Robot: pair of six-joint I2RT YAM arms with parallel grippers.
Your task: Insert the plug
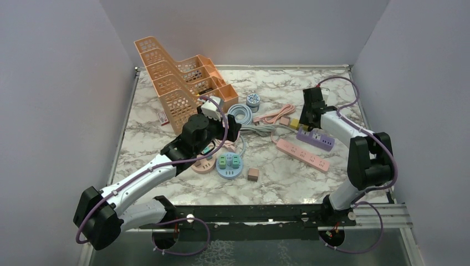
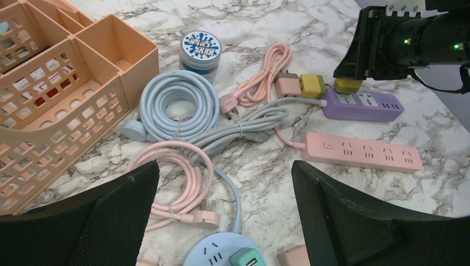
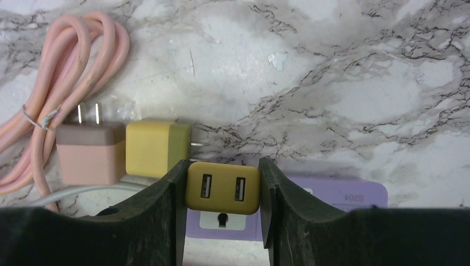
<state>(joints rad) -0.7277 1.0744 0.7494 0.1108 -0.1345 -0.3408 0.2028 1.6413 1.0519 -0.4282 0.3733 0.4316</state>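
Note:
A mustard-yellow USB charger plug (image 3: 223,188) with two ports sits between the fingers of my right gripper (image 3: 223,184), which is shut on it. It hangs over the left end of a purple power strip (image 3: 332,191), just above a white socket face. Its prongs are hidden, so I cannot tell whether they are in the socket. In the left wrist view the plug (image 2: 348,85) meets the top of the strip (image 2: 363,105). My left gripper (image 2: 224,188) stands open and empty above the table, left of the strip (image 1: 316,138).
A second yellow charger (image 3: 158,147) and a pink charger (image 3: 90,152) lie beside the strip. A pink power strip (image 2: 363,151), coiled blue cable (image 2: 177,105), pink cable (image 2: 177,183), round blue socket hub (image 1: 230,164), a tin (image 2: 201,47) and an orange basket rack (image 1: 177,83) crowd the table.

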